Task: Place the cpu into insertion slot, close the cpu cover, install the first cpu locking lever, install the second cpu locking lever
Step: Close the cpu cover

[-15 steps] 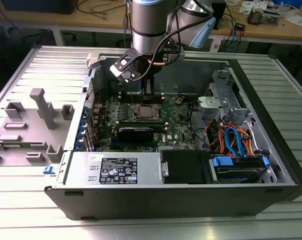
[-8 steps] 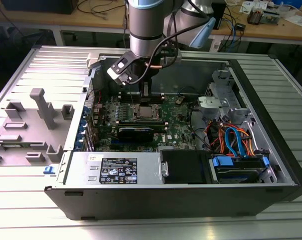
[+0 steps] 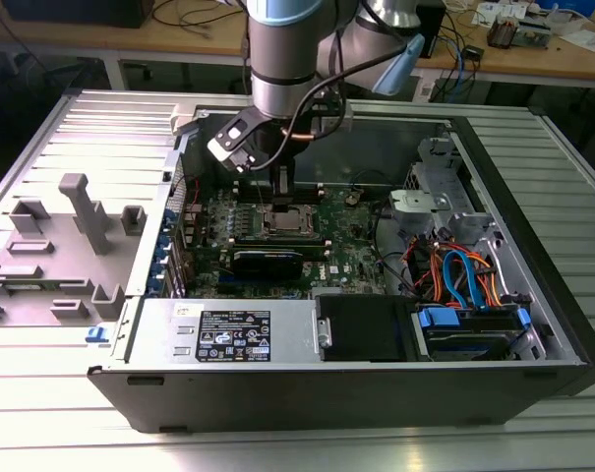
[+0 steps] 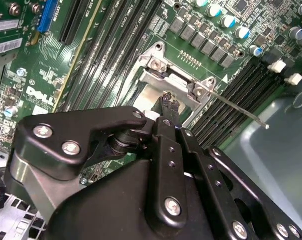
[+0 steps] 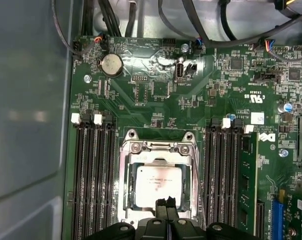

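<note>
The cpu [image 5: 158, 182], a dull silver square, lies flat in the insertion slot [image 3: 289, 220] and hides its contact field. The cpu cover [image 5: 126, 175], a silver frame plate, lies down around the chip and also shows in the second wrist view [image 4: 155, 82]. My gripper [image 5: 166, 202] hangs just over the near edge of the chip with its two thin black fingertips [image 4: 166, 101] pressed together and nothing between them. In the exterior view the gripper [image 3: 282, 185] stands just above the socket. One thin locking lever [image 4: 240, 112] sticks out free past the cover's corner, over the memory slots.
Long black memory slots [image 5: 93, 175] flank the socket on both sides. A black expansion card [image 3: 267, 262] stands in front of the socket, a power supply [image 3: 228, 334] lies at the case front, and a drive cage with coloured cables [image 3: 464, 275] sits at the exterior view's right.
</note>
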### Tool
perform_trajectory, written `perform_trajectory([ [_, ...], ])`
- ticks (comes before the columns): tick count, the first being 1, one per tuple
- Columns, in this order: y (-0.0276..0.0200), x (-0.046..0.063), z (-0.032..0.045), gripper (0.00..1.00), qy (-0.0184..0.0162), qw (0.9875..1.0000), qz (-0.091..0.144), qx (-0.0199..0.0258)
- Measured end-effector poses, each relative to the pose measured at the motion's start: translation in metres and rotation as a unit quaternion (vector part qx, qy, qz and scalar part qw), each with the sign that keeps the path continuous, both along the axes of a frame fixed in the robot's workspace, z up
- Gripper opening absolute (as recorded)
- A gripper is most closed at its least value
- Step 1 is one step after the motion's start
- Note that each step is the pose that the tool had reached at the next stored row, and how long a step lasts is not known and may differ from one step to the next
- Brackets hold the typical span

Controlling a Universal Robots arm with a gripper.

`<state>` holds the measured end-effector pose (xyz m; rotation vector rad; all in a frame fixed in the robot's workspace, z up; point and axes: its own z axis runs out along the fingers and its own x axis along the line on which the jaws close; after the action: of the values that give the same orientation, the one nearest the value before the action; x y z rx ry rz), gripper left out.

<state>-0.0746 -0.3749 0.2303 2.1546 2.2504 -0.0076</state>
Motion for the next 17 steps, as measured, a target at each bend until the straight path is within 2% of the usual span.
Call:
perform_trajectory([
  [4,0.0000,-0.004,-0.0066,0.11,0.0000,1.0000,0.000,0.0000],
  [17,0.0000,-0.008,-0.0201,0.11,0.0000,1.0000,0.000,0.0000],
])
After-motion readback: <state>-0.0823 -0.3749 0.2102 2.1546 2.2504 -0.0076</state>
